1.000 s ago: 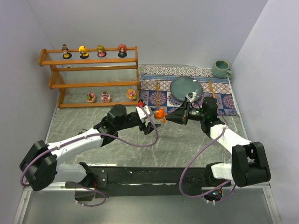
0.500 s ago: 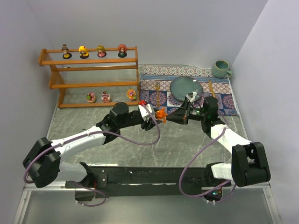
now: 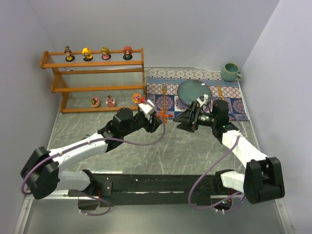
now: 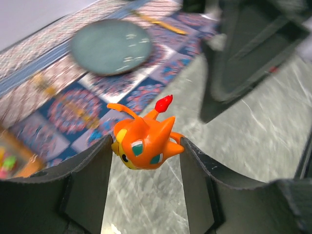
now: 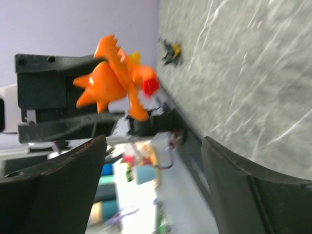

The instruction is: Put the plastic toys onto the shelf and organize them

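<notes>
The grey table (image 3: 161, 151) fills the view. At its far left stands the wooden shelf (image 3: 78, 89), and beside that the patterned placemat (image 3: 165, 74) with a dark plate (image 3: 192, 90) on it. A teal mug (image 3: 230, 72) sits near the mat's far right corner.

The right hand (image 3: 187, 117) hangs mid-table, spread wide, holding nothing. The left hand (image 3: 157, 114) faces it, half closed.

Up top, four big-headed dolls (image 3: 87, 53) stand in a row. On the bottom tier are two pink round toys (image 3: 94, 101) and what looks like a yellow-orange toy (image 3: 138, 97), partly hidden by the left hand.

The orange creature (image 4: 145, 144) is pinched between the left fingers, off the table.
</notes>
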You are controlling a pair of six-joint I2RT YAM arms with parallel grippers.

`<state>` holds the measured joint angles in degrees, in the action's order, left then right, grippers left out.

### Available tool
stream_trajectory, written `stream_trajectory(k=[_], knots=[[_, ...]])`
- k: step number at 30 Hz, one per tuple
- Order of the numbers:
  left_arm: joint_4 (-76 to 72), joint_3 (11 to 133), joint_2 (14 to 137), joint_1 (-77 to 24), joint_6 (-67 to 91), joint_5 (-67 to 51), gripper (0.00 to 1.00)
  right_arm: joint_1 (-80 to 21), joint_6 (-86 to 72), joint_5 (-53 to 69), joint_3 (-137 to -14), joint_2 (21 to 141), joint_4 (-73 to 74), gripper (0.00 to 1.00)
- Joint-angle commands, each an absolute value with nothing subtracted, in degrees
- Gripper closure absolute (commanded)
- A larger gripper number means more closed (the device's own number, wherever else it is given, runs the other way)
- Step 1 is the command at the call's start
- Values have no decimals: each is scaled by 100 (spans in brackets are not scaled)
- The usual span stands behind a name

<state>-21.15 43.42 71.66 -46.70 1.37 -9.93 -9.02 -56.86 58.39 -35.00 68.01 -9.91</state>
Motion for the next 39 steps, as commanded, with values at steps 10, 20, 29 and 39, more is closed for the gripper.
stream_trajectory(k=[10,20,29,39], knots=[[-238,4755,6109,-3790,2267,2329,99,-896,-3587,4044,-4052,5749,922,6],[1282,5466,5827,-1715,2523,1916,99,-1081,-3059,3463,-4166,5256,1169,0],[1477,6161,6336,-256,1934,1090,99,-1520,-2619,3024,-4166,4957,1503,0],[1038,6311,6873,562,2136,598,98,-1722,-2514,2892,-4034,4773,1468,0]])
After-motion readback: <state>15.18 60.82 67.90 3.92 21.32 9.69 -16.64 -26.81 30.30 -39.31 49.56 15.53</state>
